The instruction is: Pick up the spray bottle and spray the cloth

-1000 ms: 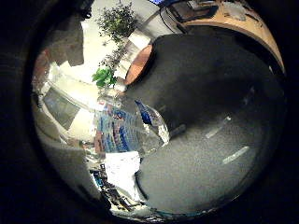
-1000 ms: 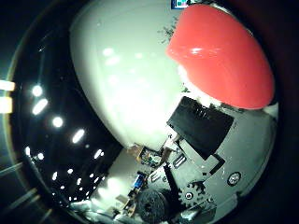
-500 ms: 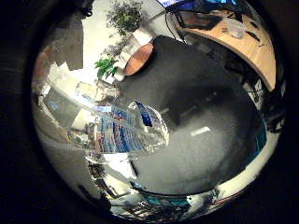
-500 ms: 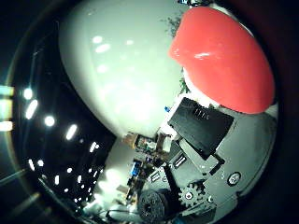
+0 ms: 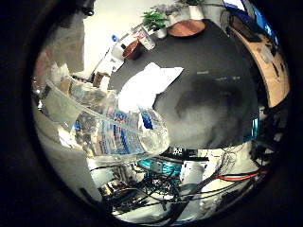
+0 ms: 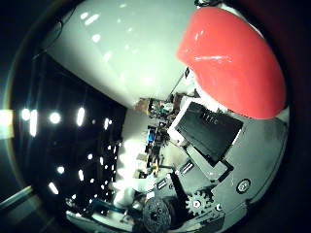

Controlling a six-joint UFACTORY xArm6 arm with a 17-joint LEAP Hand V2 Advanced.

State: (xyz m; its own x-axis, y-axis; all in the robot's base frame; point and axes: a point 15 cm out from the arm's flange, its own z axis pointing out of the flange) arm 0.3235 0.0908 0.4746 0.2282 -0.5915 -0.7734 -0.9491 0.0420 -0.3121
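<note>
The spray bottle's clear body with a blue label (image 5: 113, 137) lies close against my palm and fills much of the little finger side view. Its red spray head (image 6: 228, 63) and a white rounded part loom large in the thumb side view. My right hand (image 6: 209, 145) shows as black and white geared fingers curled right beside the red head, holding the bottle off the table. A white crumpled cloth (image 5: 147, 85) lies on the dark table (image 5: 213, 61), past the bottle's clear end and apart from it.
Potted plants (image 5: 154, 19), a round wooden board (image 5: 187, 27) and a small brown pot (image 5: 132, 47) stand at the table's far side. A wooden desk (image 5: 267, 66) runs beside the table. Teal equipment (image 5: 156, 165) sits below the table's near edge.
Both views have swung round, so the hand has turned with the bottle still in it. The white cloth now shows spread on the table beyond the bottle.
</note>
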